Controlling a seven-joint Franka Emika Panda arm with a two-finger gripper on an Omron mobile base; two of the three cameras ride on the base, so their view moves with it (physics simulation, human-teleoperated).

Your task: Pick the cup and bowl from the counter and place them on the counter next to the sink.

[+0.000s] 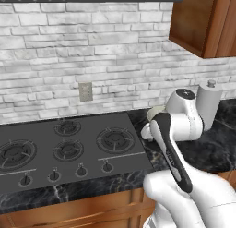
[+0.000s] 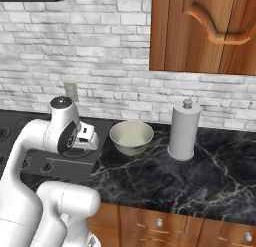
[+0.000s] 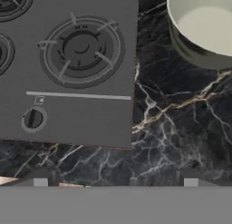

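From the camera behind me on the left, my arm [image 1: 171,148] rises out of the lower right and bends over the black marble counter [image 1: 216,148]. To its left lies the dark grey stovetop [image 1: 69,151] with its burners and a row of knobs along the front edge. My wrist hides most of the bowl [image 1: 155,112]; only a pale sliver of its rim peeks out at the stovetop's right rear corner. A tall grey cylinder with a knob [image 1: 209,105] stands on the counter to the right, against the white brick wall [image 1: 92,51], which carries a wall outlet [image 1: 85,91]. A wooden upper cabinet [image 1: 203,19] hangs at the top right.

From the camera on the right, the bowl [image 2: 131,136] sits upright and empty on the counter [image 2: 190,181], just right of the stovetop [image 2: 55,158] and near the tall cylinder [image 2: 184,130], the two apart. My claw [image 2: 90,137] hangs left of the bowl, above the stovetop's right edge, clear of the bowl. Brown drawer fronts [image 2: 170,223] run below the counter.

Along my own hand, I look down on the stovetop's near right burner [image 3: 80,50] and a knob [image 3: 33,119], with veined marble [image 3: 181,128] to the right. The bowl [image 3: 204,26] fills the upper right corner, cut by the frame. My fingertips [image 3: 40,181] stand far apart at the bottom edge: my claw is spread wide, holding nothing.
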